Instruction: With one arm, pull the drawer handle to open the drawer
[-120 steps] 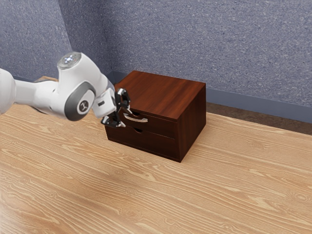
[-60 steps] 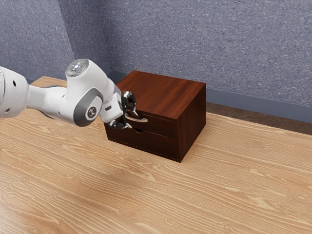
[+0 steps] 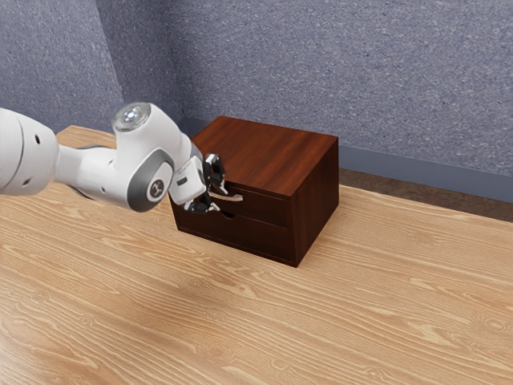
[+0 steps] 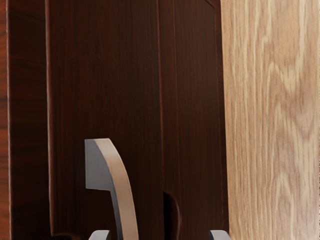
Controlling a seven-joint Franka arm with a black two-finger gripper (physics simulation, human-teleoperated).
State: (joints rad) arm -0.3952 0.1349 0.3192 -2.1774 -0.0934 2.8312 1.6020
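A dark wooden cabinet (image 3: 268, 156) with two drawers stands on the table. Its top drawer (image 3: 260, 202) carries a curved metal handle (image 3: 227, 193) and looks flush with the cabinet front. My black gripper (image 3: 210, 188) is at the handle's end nearest the exterior view's left, one finger above the bar and one below, standing wide apart and open. In the wrist view the handle (image 4: 112, 180) runs down between my two fingertips (image 4: 100, 234), closer to one of them, with the gripper (image 4: 159, 235) just before the drawer front (image 4: 100, 75). The lower drawer has a small finger notch (image 4: 171, 215).
The cabinet sits on a light wooden table (image 3: 240, 321) with wide bare wood in front of it and toward the exterior view's right. A grey-blue wall (image 3: 361, 64) stands behind the table. My white arm (image 3: 88, 164) reaches in from the exterior view's left.
My arm has pushed toward the cabinet and the gripper has closed in on the handle until its fingers straddle the bar. The drawer has not moved.
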